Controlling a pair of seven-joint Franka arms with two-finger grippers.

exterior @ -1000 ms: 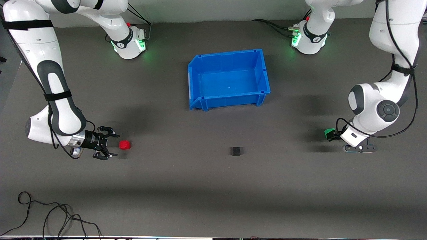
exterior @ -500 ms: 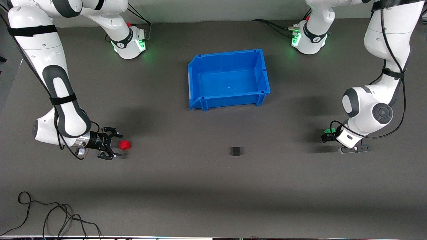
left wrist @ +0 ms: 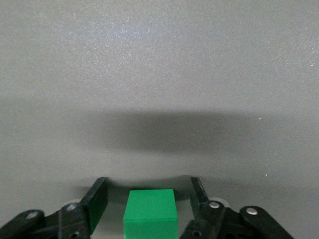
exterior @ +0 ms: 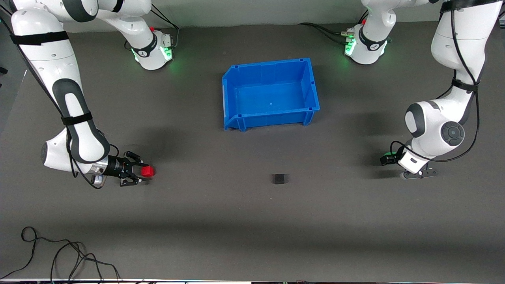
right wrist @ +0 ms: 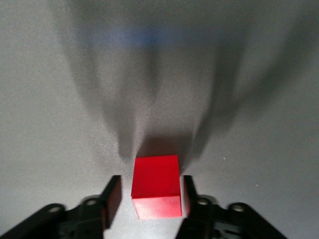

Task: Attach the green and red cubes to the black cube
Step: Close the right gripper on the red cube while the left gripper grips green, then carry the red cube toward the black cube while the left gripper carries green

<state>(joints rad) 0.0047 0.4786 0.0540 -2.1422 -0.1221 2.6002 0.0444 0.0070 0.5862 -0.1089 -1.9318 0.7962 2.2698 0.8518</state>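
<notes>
A dark grey matte counter (exterior: pixel 252 221) fills the scene, with the two arm bases along its top edge and a loose black cable (exterior: pixel 59 256) lying at the corner nearest the camera on the right arm's end.

The biggest thing on it is the blue bin (exterior: pixel 236 75), which sits between the bases and holds nothing that shows.

The right arm reaches low to the counter at its own end. The right hand (exterior: pixel 143 173) points down at a slant, its fingers spread on either side of the red cube (exterior: pixel 148 170). In the right wrist view the red cube (right wrist: pixel 155 186) sits between the fingers (right wrist: pixel 112 199) with a thin gap on each side, so the fingers are not yet pinching it.

The left arm is folded down at its end of the counter. The left hand (exterior: pixel 388 159) is low there, and only a sliver of the green cube (exterior: pixel 390 154) shows in the front view. In the left wrist view the green cube (left wrist: pixel 150 212) rests between spread fingers (left wrist: pixel 95 203), clear of both.

The black cube (exterior: pixel 279 179) stands alone on the counter, nearer the camera than the bin and well apart from both coloured cubes.

By my judgement the task has barely begun: neither cube is gripped. Closing, carrying and joining both cubes to the black one all remain.
</notes>
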